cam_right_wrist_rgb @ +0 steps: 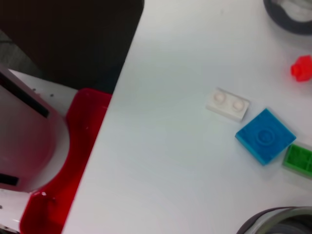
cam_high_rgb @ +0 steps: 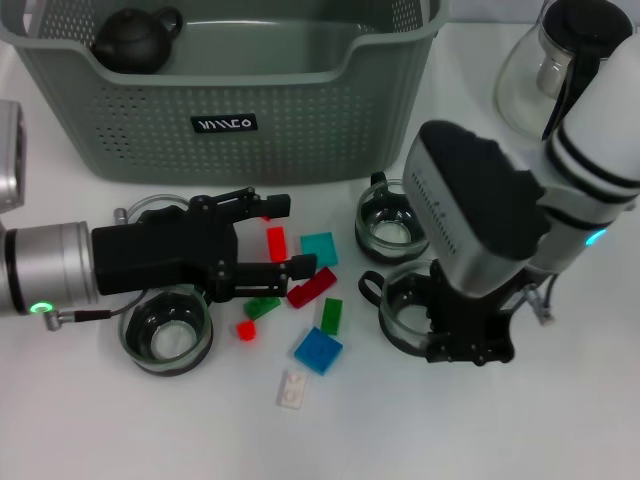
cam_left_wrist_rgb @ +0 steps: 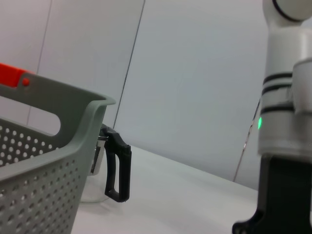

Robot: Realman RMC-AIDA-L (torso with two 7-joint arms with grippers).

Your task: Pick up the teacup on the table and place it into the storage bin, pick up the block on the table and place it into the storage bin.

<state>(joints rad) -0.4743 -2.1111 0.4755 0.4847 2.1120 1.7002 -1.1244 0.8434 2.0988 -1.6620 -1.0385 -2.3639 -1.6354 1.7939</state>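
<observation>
Jaws apart on the left gripper [cam_high_rgb: 268, 238], reaching among the blocks; right gripper [cam_high_rgb: 468, 330] down over a teacup [cam_high_rgb: 412, 300], its jaws hidden, so I cannot tell whether they are closed on it.

Likely the pick-up step: the right should lift the teacup, then carry it to the storage bin [cam_high_rgb: 240, 110], perforated grey-green plastic behind. Glass cups, studded glossy bricks, smooth white table [cam_high_rgb: 450, 430].

grey-green perforated storage bin [cam_high_rgb: 300, 120]; blue block [cam_high_rgb: 318, 350]; black teapot [cam_high_rgb: 135, 42]
</observation>
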